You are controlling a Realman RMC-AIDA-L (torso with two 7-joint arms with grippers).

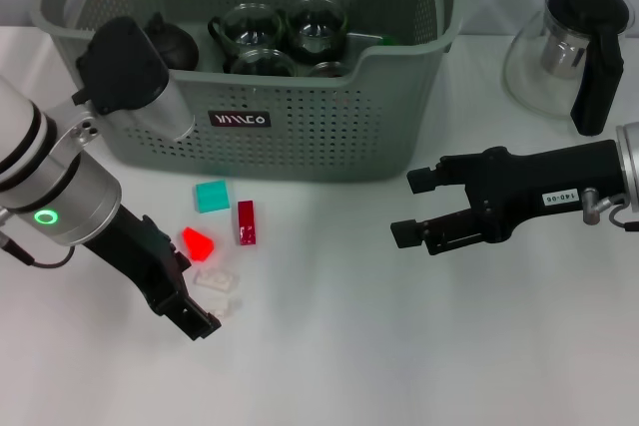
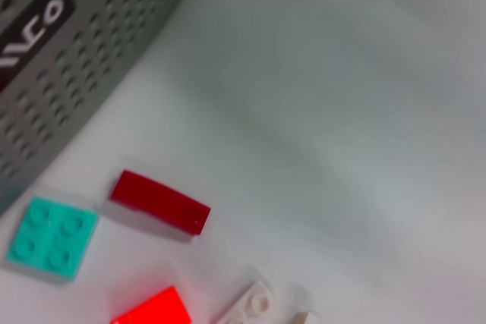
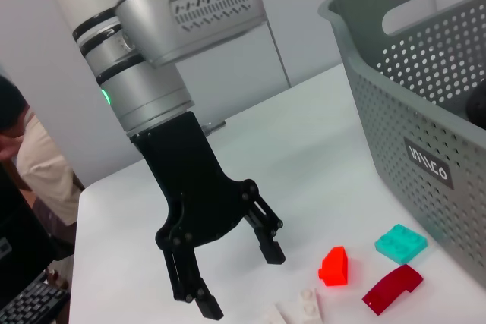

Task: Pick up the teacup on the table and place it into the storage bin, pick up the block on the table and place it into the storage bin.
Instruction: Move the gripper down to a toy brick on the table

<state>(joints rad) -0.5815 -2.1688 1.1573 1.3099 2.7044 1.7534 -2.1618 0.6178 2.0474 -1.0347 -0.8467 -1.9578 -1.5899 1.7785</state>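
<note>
L gripper (image 1: 190,308) w/ fingers spread, low over the table (image 1: 329,356); red block (image 1: 198,242), two white blocks, teal block (image 1: 211,196) & dark red block (image 1: 246,221) lie just ahead of it, short of the storage bin (image 1: 300,137) wall. Teacups (image 1: 285,37) already in bin. R gripper (image 1: 419,209) open too, well apart from the blocks, bare tabletop between, glass pot (image 1: 569,52) behind its arm.

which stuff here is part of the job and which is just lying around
Job: storage bin with teacups already inside; blocks on the table: teal, dark red, bright red, white; left gripper open over the blocks; right gripper open, off to the side.

Lying about: glass teapot.
</note>
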